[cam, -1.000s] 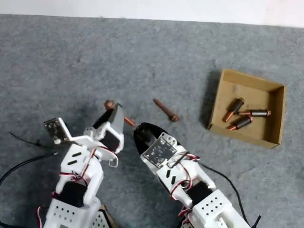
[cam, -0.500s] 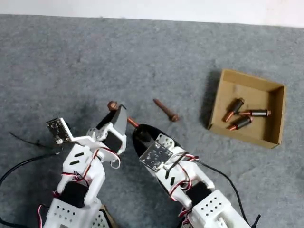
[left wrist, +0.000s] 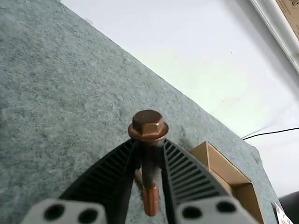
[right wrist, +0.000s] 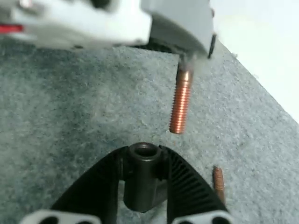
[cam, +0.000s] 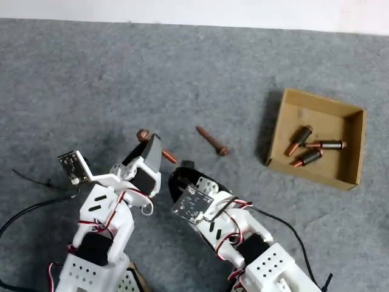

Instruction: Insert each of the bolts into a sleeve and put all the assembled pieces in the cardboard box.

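Left gripper [left wrist: 149, 147] clenched on bolt [left wrist: 148, 126], right gripper [right wrist: 143, 154] grasping sleeve [right wrist: 141, 182], over middle of table [cam: 91, 79], well apart from cardboard box [cam: 316, 101]. Bolt tip just short of sleeve mouth, offset sideways; long axes roughly aligned, likely needing correction.

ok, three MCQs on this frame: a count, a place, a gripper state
1. How many assembled pieces lie in the cardboard box? A) one B) three C) five
2. Where is the loose bolt? A) in that box B) on the grey carpet C) inside a sleeve
3. The left gripper is: A) open B) shut on a sleeve C) shut on a copper bolt
Key: 1 B, three lie on its floor; 2 B, it rests on bare carpet; 3 C, jaws clamp the shank below the head.
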